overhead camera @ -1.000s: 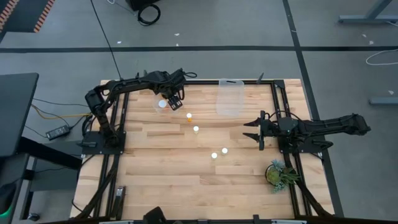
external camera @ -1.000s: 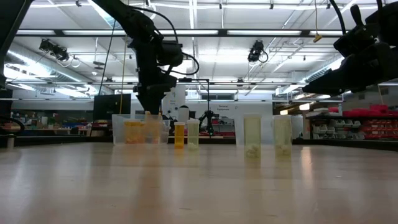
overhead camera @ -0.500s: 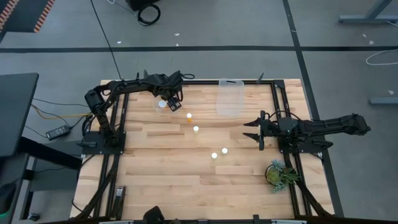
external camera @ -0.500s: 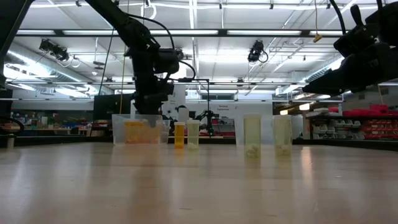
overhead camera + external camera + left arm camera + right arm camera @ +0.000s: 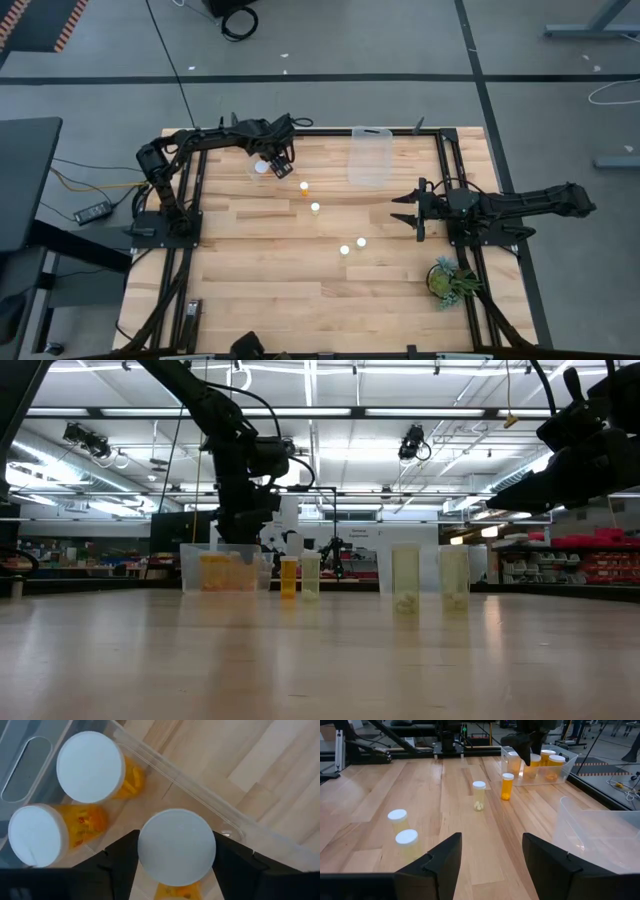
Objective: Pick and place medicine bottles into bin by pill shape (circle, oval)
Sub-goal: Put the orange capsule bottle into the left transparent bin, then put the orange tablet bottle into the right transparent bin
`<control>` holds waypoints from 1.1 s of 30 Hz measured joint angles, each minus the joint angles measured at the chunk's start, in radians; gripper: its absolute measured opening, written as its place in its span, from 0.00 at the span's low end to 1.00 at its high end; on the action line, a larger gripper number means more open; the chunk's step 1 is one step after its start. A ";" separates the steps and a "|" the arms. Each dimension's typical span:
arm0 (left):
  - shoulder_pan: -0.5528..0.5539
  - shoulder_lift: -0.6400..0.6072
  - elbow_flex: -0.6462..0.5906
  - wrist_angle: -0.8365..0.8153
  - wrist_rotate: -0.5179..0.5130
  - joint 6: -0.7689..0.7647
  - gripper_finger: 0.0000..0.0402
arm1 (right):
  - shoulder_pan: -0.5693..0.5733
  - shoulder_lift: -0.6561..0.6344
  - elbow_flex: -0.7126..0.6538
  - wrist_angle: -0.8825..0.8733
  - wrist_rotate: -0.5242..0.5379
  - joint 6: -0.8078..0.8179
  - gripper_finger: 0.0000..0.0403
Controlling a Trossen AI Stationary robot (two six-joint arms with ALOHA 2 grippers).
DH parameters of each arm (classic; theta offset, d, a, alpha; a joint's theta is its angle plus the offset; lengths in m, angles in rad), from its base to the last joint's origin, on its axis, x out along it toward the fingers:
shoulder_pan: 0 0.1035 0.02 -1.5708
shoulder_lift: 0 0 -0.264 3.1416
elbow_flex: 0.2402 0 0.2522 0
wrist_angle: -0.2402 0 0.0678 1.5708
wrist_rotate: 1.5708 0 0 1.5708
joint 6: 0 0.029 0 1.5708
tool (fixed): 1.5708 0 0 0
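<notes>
My left gripper (image 5: 176,862) points steeply down into the clear left bin (image 5: 192,790) at the table's far left, shut on a medicine bottle (image 5: 176,846) with an orange body and a white cap. Three more orange bottles (image 5: 90,766) (image 5: 35,835) stand in that bin. Several bottles stand upright on the table: one orange (image 5: 304,187) and three pale (image 5: 315,208) (image 5: 345,250) (image 5: 361,242). My right gripper (image 5: 492,865) waits open at the right side (image 5: 405,212), with nothing between its fingers. My left gripper has the bottle between its two fingers (image 5: 120,857), one on each side just under the white cap's rim (image 5: 142,852). The fingers come from above, pointing down. The bottle stands upright inside the bin; the cap hides the contact and whether its base rests on the bin floor.
A second clear bin (image 5: 370,158) stands at the far edge, right of the middle. A small green plant (image 5: 450,280) sits near the front right corner. Bare wood lies across the near half of the table.
My left gripper has shifted a little down into the bin, with the bottle still between its fingers. For the last half second it has kept still.
</notes>
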 joint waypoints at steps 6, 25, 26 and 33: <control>-0.001 0.000 0.000 0.005 0.000 -0.001 0.64 | 0.000 0.000 0.000 0.000 0.000 0.000 0.54; -0.001 0.000 0.015 -0.032 0.003 0.031 0.70 | 0.000 0.000 0.000 0.000 0.000 0.000 0.54; -0.002 0.000 0.021 -0.039 0.003 0.031 0.70 | 0.000 0.000 0.000 0.000 0.000 0.000 0.54; -0.014 0.000 0.082 -0.082 0.003 0.030 0.70 | 0.000 0.000 0.000 0.000 0.000 0.000 0.54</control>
